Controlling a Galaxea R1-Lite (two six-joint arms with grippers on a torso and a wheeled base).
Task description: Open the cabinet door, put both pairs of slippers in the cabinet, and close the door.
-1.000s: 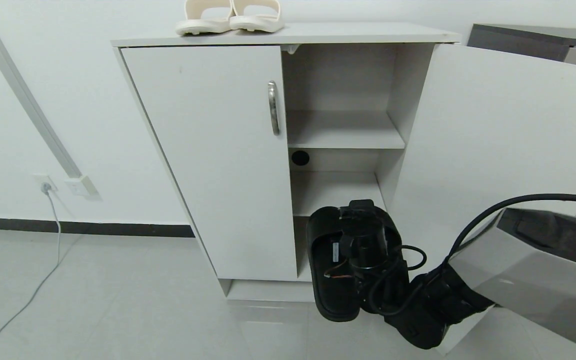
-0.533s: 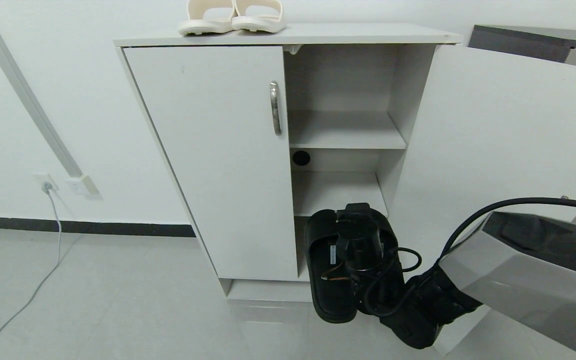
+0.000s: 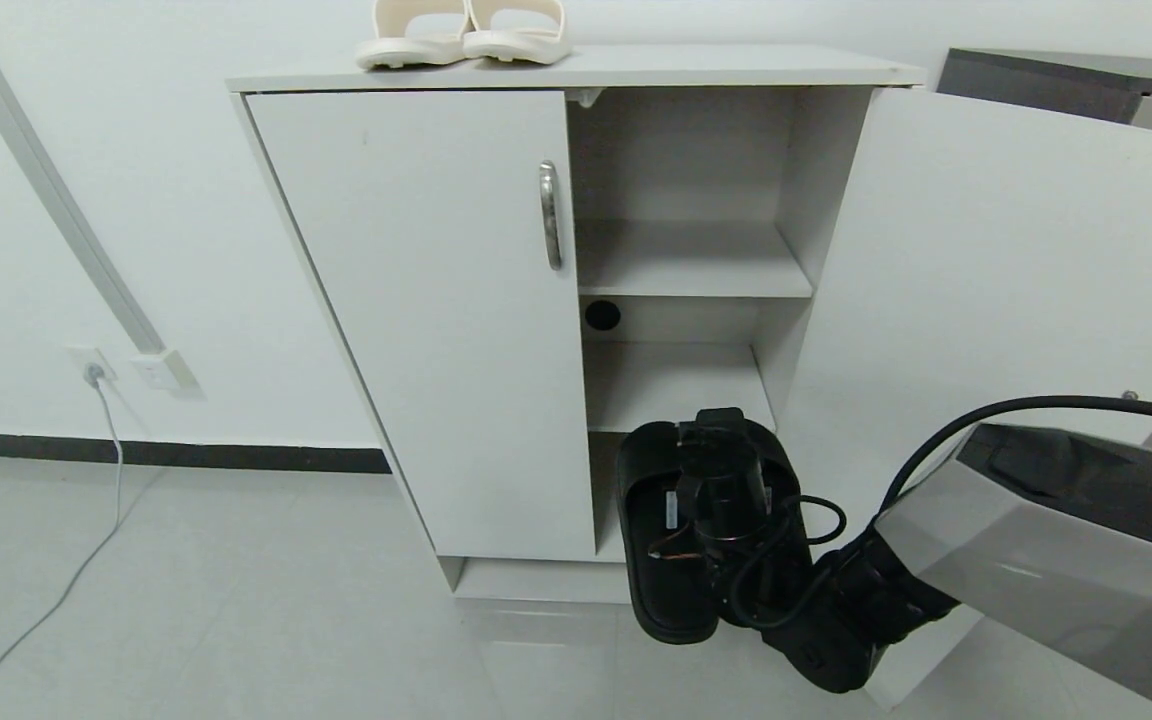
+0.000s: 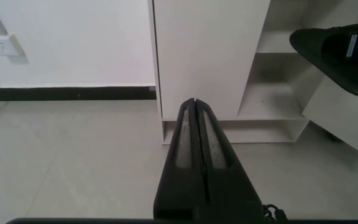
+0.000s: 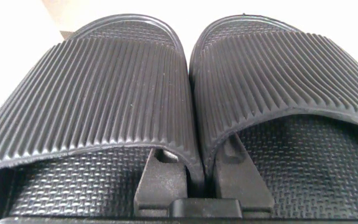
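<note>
A pair of black slippers (image 3: 661, 560) hangs in front of the lowest compartment of the white cabinet (image 3: 576, 68), toes toward the opening. My right gripper (image 3: 711, 445) is shut on them. In the right wrist view its fingers (image 5: 166, 177) pinch the two inner side walls together under the ribbed straps (image 5: 104, 93). The right door (image 3: 986, 260) stands wide open, and the left door (image 3: 416, 300) is closed. Beige slippers (image 3: 461, 35) lie on the cabinet top. My left gripper (image 4: 194, 134) is shut on nothing, low over the floor facing the cabinet, with the black slippers (image 4: 344, 53) farther off.
Two bare shelves (image 3: 686, 262) sit in the open right half, with a round hole (image 3: 601, 316) in the back panel. A metal handle (image 3: 549, 215) is on the closed door. A wall socket with a grey cable (image 3: 91, 375) is at the left above the tiled floor.
My right arm has edged slightly toward the cabinet, still holding the black slippers. Doors and beige slippers are unchanged.
</note>
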